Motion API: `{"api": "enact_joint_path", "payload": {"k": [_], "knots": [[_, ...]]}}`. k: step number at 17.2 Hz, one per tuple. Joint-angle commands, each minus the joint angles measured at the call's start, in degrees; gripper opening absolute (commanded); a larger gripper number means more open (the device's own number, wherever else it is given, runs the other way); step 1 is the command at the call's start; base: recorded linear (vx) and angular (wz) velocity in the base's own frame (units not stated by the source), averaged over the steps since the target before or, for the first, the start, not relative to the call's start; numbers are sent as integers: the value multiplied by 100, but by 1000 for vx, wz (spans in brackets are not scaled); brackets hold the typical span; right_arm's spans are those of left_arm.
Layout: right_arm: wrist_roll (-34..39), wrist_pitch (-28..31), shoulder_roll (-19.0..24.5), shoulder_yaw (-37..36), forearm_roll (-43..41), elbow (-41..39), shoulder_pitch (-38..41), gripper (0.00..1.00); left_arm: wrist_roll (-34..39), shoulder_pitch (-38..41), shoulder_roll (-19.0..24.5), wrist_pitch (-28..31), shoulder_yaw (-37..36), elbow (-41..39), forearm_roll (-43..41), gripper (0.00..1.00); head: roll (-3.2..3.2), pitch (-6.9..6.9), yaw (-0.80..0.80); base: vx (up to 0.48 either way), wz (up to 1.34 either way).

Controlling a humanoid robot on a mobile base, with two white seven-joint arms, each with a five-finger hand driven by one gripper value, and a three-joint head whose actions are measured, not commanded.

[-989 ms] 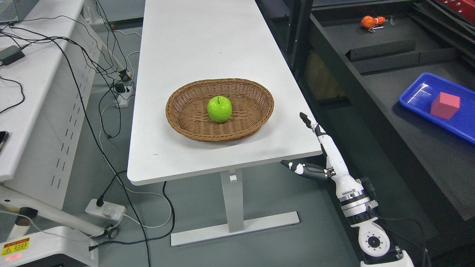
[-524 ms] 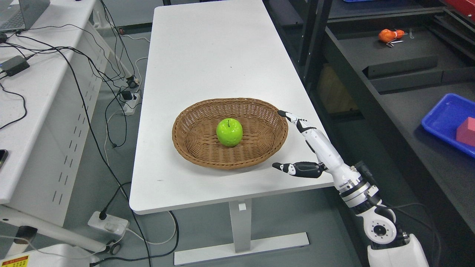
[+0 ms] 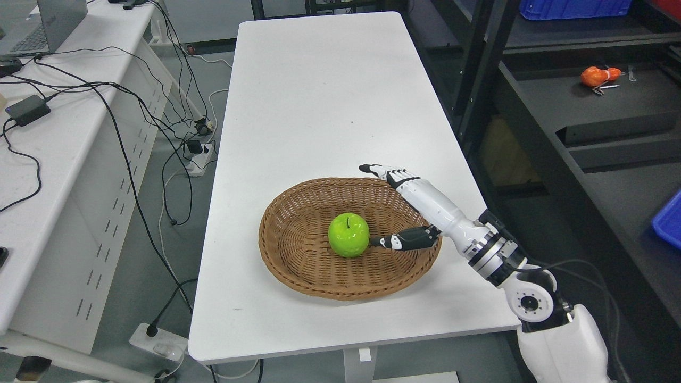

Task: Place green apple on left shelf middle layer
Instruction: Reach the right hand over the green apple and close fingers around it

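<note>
Head view: the camera has shifted, but against the basket point(image 3: 348, 239) the right hand point(image 3: 407, 207) has clearly advanced; a second ago it hung off the table point(image 3: 319, 106) edge beside the basket, now it reaches over the basket's right rim. Fingers spread, holding nothing; thumb tip just beside the green apple point(image 3: 348, 235), contact unclear. Apple sits at the basket's centre. Judgement: approach nearly done, grasp next; shelf placement not begun. Apple glossy, round, smooth, stemmed, likely slippery. Basket is brown woven wicker, oval, shallow. Table matte white.
</note>
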Motion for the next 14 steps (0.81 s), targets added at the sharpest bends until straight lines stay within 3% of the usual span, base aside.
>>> {"api": "enact_joint_path", "payload": {"k": [1, 4, 14], "knots": [[47, -4, -163, 1016, 797, 269, -125, 100, -2, 1, 100, 4, 0, 8, -1, 100, 0, 0, 0, 107, 27], [337, -4, -208, 1043, 868, 522, -177, 100, 7, 1, 100, 4, 0, -1, -1, 100, 0, 0, 0, 82, 36], [346, -48, -208, 1271, 1035, 971, -433, 100, -2, 1, 100, 4, 0, -1, -1, 100, 0, 0, 0, 29, 2]]}}
